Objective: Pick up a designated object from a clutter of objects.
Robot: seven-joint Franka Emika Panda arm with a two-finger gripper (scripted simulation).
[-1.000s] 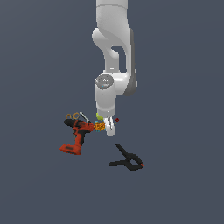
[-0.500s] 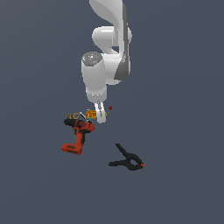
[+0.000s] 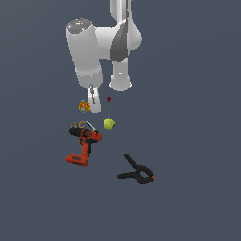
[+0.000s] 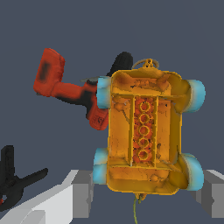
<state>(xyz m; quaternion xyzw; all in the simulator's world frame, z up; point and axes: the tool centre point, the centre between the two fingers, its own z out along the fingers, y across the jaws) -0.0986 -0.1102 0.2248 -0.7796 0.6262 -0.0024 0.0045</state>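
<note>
Pincer [image 3: 90,107] gripping orange toy cart [image 4: 144,131], raised above plain dark blue-grey floor [image 3: 197,197]; drill [image 3: 84,146], clamp [image 3: 137,172] below.

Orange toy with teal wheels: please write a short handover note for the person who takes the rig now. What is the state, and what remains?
Gripper: shut on the orange toy with teal wheels, fingers on both sides of it in the wrist view.
Toy: in the exterior view it hangs at the fingertips, above the other things.
Lying below: red-and-black drill, yellow-green ball, black clamp, orange-handled scissors.
Done: pick and lift.
Left: hold it steady; the grip looks firm, but check before any fast move.
</note>
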